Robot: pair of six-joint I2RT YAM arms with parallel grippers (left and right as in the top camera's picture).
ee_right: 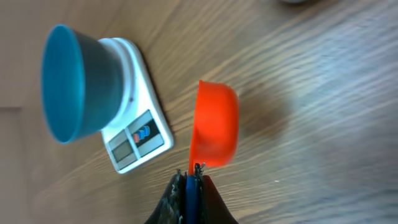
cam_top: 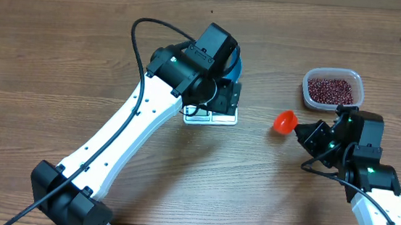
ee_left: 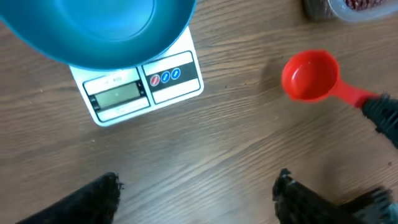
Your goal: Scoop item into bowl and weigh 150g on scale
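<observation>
The blue bowl [ee_left: 99, 25] sits empty on the white scale [ee_left: 137, 87], whose display and buttons face my left wrist camera. My left gripper [ee_left: 196, 186] hangs open over bare wood in front of the scale, with nothing between its fingers. From overhead the left arm covers most of the bowl [cam_top: 236, 67] and scale [cam_top: 215, 117]. My right gripper [ee_right: 191, 174] is shut on the handle of the small red scoop [ee_right: 214, 124], which is empty and held to the right of the scale [ee_right: 140, 134]. The beans [cam_top: 330, 89] lie in a clear tub at the back right.
The clear tub [cam_top: 358, 82] stands just behind the right gripper and scoop [cam_top: 285, 121]. The left arm reaches diagonally from the front left corner to the table's middle. Bare wood lies between the scale and the scoop.
</observation>
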